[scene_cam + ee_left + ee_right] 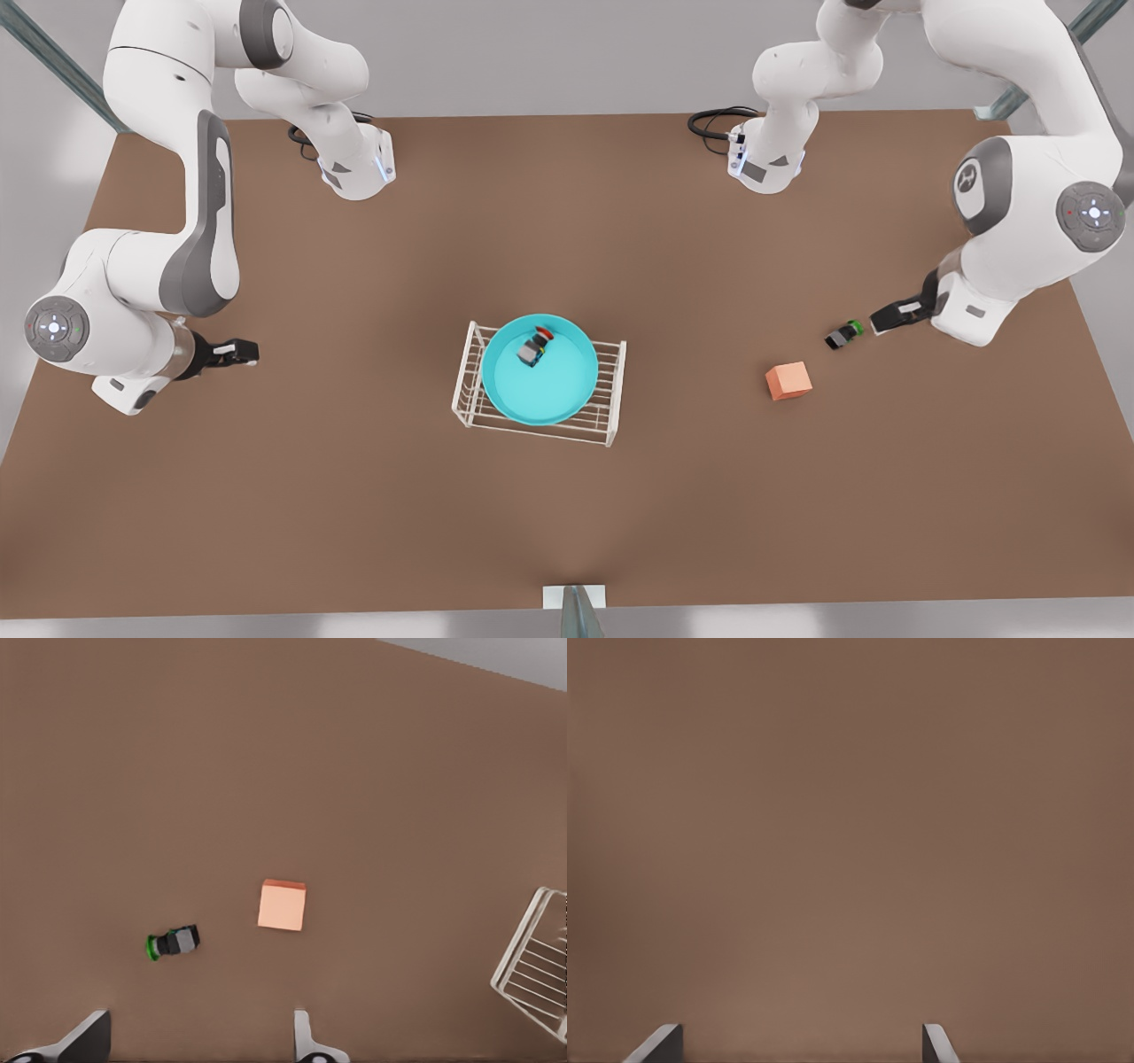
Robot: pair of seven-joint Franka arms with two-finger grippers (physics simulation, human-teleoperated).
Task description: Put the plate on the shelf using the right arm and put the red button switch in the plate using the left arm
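On top of the shelf [539,383] in the middle of the table [354,496] sits the plate [549,390], and the red button switch [535,346] is lying in it, toward the far rim. So both placements look done to me.

Left gripper [873,321] hangs over by the front view's right, fingers spread and empty, just beside the green switch [844,334], with the orange cube [788,380] a bit farther from the fingers. Right gripper [250,353] is off at the front view's left, also spread wide with nothing in it, over bare table.

If anything's left it's just parking: I'd lift the left one straight up so it doesn't nudge that green switch. Loads of open room on both sides, shelf well apart from either arm.
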